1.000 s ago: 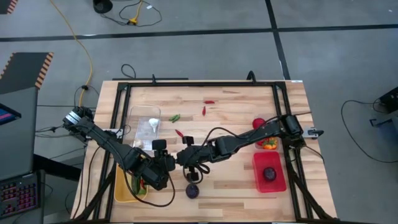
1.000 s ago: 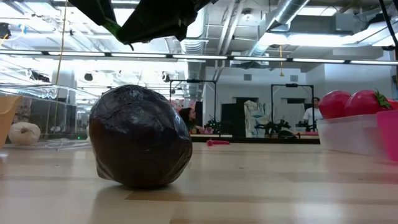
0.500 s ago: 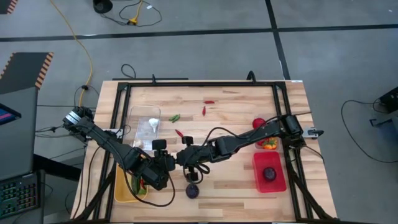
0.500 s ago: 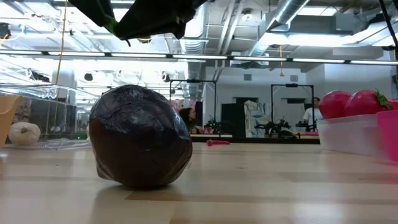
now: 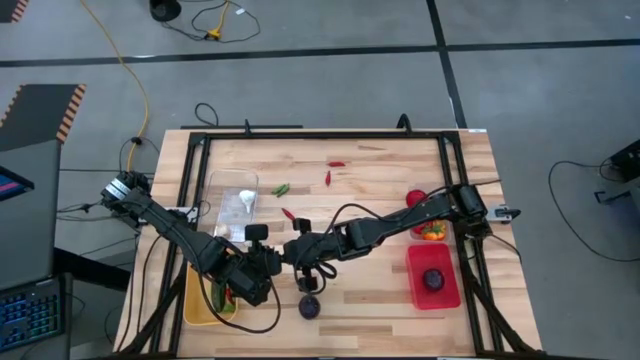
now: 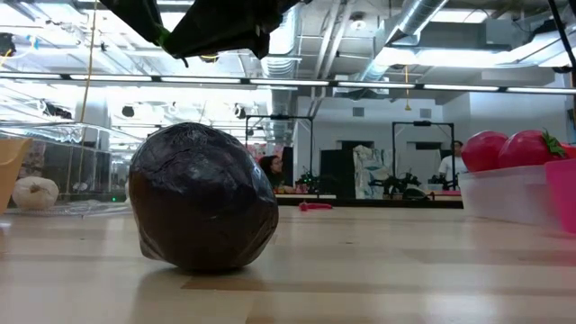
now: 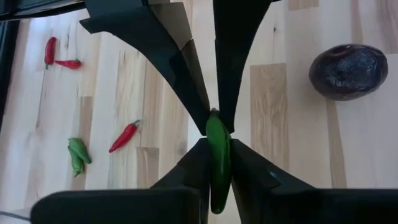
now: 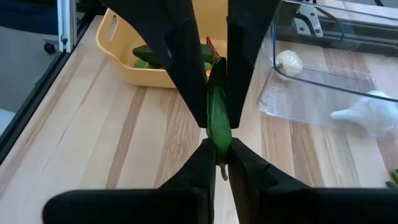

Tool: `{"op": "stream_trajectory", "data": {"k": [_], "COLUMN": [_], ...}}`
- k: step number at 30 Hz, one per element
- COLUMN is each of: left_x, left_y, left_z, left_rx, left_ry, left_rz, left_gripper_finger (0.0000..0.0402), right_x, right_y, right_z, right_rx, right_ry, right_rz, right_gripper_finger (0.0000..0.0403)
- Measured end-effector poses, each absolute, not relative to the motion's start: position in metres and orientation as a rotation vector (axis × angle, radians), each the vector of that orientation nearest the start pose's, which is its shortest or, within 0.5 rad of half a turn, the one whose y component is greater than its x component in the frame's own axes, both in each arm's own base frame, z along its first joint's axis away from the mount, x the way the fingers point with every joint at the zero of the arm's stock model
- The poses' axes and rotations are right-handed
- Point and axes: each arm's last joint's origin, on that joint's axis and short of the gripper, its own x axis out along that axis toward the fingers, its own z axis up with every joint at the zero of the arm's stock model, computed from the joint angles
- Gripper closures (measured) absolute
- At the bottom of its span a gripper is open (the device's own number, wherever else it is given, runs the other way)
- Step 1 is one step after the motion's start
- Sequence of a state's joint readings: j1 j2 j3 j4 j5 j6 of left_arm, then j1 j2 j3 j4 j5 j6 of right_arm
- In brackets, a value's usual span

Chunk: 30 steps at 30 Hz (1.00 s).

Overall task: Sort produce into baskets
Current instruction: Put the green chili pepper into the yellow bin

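The yellow bin [image 5: 200, 300] lies partly hidden beneath the left arm, its contents perhaps chillies.

Table [image 5: 380, 170]: pale wood planks, visible grain, smooth satin finish. Frame rails [image 5: 195, 190]: black metal, matt.

Green chilli [image 7: 217, 158]: smooth, glossy, plastic-looking skin.

Red chilli [image 7: 123, 136]: glossy, smooth.

Dark purple round [image 6: 202, 198]: wrinkled, creased skin with a dull sheen.

Yellow basket [image 8: 134, 65]: opaque plastic, smooth, semi-matt.

Clear basket [image 8: 323, 87]: transparent plastic, glossy, reflective walls.

Red basket [image 5: 432, 277]: opaque plastic, smooth.

White garlic [image 8: 289, 62]: matt, off-white, slightly ridged.

Red tomatoes [image 6: 517, 148]: smooth, soft sheen.

Gripper fingers [image 7: 158, 56]: black, matt, hard plastic look, flat faces.

Floor [image 5: 300, 90]: grey, matt, concrete-like.
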<state>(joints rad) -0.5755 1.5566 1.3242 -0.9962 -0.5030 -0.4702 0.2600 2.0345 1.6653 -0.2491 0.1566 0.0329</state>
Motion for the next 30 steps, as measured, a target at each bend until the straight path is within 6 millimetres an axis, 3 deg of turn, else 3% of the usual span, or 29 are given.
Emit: {"op": "stream_trajectory", "data": {"k": [4,10,16,24,30], "left_x": [0.259,0.258,0.250,0.226,0.210], "left_y": [-0.151,-0.151,-0.148,-0.148,-0.163], "left_z": [0.282,0.281,0.276,0.273,0.273], "left_rx": [0.205,0.200,0.133,-0.153,-0.250], "left_ry": [1.023,1.040,1.231,1.584,1.639], "left_rz": [0.181,0.169,0.069,0.085,0.184], "left_gripper_finger": [0.0366,0.0361,0.0361,0.0361,0.0359], "right_x": [0.452,0.453,0.453,0.454,0.457], "right_y": [0.115,0.112,0.100,0.073,0.051], "right_z": [0.251,0.251,0.247,0.242,0.242], "right_rx": [-0.094,-0.090,-0.092,-0.060,-0.034], "right_ry": [0.607,0.612,0.659,0.730,0.727], "right_rz": [0.088,0.081,0.056,-0.010,-0.060], "right_gripper_finger": [0.0325,0.0265,0.0216,0.0201,0.0201]}}
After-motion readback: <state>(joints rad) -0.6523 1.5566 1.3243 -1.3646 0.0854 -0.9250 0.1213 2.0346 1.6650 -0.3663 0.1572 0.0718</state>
